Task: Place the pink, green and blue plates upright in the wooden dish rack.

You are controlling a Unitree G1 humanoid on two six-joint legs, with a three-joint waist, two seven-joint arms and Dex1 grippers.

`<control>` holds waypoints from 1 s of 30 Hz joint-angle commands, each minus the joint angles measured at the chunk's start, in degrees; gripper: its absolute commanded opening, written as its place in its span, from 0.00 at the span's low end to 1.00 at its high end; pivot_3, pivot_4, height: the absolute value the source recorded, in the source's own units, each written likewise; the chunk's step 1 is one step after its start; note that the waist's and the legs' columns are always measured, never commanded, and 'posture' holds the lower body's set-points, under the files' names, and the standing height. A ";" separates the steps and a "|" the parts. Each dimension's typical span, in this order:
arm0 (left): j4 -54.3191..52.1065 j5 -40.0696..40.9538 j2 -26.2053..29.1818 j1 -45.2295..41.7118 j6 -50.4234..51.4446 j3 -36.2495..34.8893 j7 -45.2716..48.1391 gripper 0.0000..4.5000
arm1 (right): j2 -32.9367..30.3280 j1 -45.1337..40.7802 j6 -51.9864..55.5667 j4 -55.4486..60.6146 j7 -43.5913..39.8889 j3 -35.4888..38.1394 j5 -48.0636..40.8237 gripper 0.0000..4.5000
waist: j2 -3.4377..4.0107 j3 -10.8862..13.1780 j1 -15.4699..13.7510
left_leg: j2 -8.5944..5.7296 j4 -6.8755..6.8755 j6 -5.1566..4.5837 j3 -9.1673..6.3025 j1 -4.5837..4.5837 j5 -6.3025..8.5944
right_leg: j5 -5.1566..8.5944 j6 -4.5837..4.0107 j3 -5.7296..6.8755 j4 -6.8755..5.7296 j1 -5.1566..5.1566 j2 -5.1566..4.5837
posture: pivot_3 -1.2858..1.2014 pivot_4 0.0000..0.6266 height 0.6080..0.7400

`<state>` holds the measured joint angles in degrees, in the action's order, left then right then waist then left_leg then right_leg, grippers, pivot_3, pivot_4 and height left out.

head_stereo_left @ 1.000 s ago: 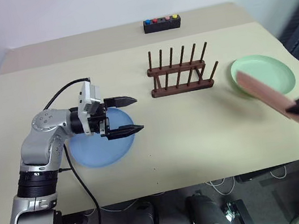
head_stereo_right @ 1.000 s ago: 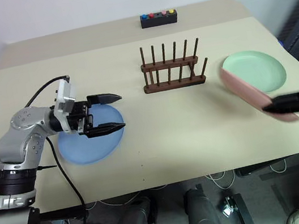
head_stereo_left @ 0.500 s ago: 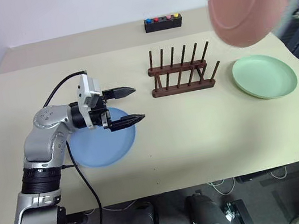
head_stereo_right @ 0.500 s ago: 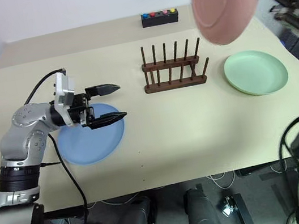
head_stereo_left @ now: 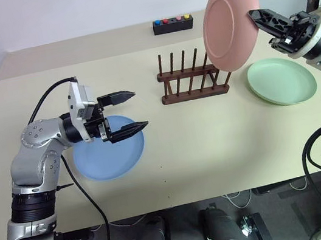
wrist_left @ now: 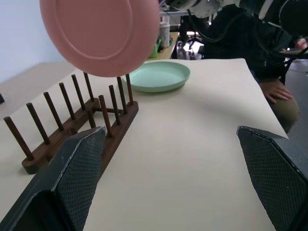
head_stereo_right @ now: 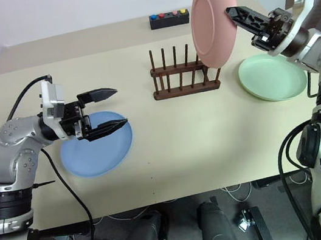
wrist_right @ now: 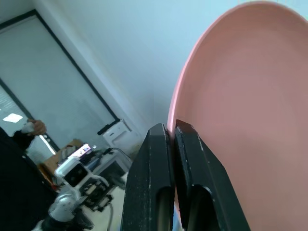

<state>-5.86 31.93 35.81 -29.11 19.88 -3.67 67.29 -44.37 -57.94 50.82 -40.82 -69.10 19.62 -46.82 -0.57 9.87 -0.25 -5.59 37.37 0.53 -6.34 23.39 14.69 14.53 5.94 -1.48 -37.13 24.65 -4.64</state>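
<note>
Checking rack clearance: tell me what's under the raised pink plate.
The pink plate, pinched by the right gripper, hangs above the wooden dish rack's right end. Its lower edge covers the tops of the rearmost pegs there.

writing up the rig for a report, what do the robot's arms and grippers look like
Both arms are silver-grey metal with rounded joint housings and black ribbed bands between segments. Each ends in a black gripper, the left gripper and the right gripper, with two slim tapered fingers whose inner pads carry a fine cross-hatched texture. A small white camera block sits on the left wrist, and a black cable loops from it.
</note>
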 commanded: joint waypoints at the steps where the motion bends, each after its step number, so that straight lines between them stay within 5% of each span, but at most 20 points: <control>1: -2.21 1.07 0.78 0.16 0.11 -1.52 -0.66 1.00 | -0.60 -2.82 -3.72 -3.62 -1.90 0.42 2.53 0.02 | 0.00 0.00 -0.07 | 0.00 0.00 0.05 0.00 0.00 -0.03 | 0.00 0.00 0.00 0.00 0.00 -0.01 | 0.52 0.24 1.00; 23: -1.62 0.18 1.22 -0.06 -0.02 -0.78 -0.84 1.00 | 3.43 -5.56 -13.25 -17.91 -0.03 0.87 12.63 0.02 | 0.03 0.02 0.87 | 0.00 -0.09 0.19 0.01 0.01 -0.11 | 0.00 0.00 -0.01 0.01 0.03 0.00 | 0.52 0.24 1.00; 26: -1.87 0.05 1.22 0.08 0.09 -0.60 -1.00 1.00 | 4.75 -4.75 -15.37 -18.29 0.42 0.03 14.53 0.21 | 0.02 0.02 1.09 | 0.00 -0.10 0.19 0.01 0.00 -0.11 | 0.00 0.00 -0.01 0.00 0.04 0.00 | 0.52 0.24 1.00; 30: -2.21 0.26 1.11 0.21 0.61 -0.49 -1.29 1.00 | 4.98 -5.29 -17.67 -18.90 2.08 0.74 15.92 0.65 | 0.03 0.02 1.05 | 0.01 -0.12 0.20 0.01 -0.01 -0.12 | 0.00 0.00 -0.01 0.00 0.05 0.02 | 0.52 0.24 1.00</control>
<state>-6.14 31.80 36.07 -28.87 20.75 -3.49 66.13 -38.97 -62.19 34.92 -60.37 -67.39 19.53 -31.24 -0.54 9.89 0.79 -5.58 37.25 0.73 -6.33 23.39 14.57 14.53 5.94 -1.49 -37.13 24.71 -4.63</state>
